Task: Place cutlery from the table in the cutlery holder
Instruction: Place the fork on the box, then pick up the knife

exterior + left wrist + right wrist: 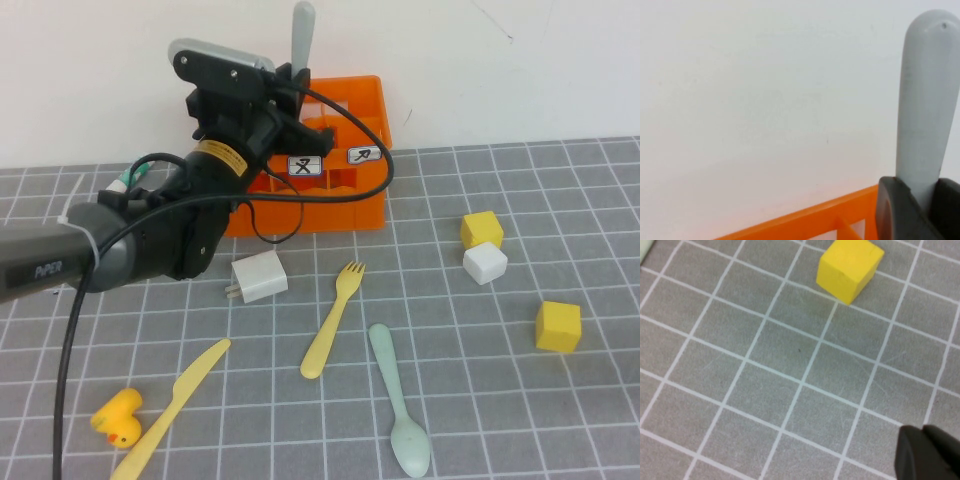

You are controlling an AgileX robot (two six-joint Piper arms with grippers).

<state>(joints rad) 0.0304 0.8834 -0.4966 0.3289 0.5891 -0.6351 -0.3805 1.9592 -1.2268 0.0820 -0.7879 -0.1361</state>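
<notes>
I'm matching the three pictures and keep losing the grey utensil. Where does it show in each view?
High view: the grey utensil stands upright at top centre, held by the left pincer above the orange cutlery holder.
Left wrist view: its handle rises at the right edge, clamped between dark fingers.
Right wrist view: not in it; only grid mat, a yellow cube and the shut right pincer.
Shared landmark: the holder's orange rim.
</notes>
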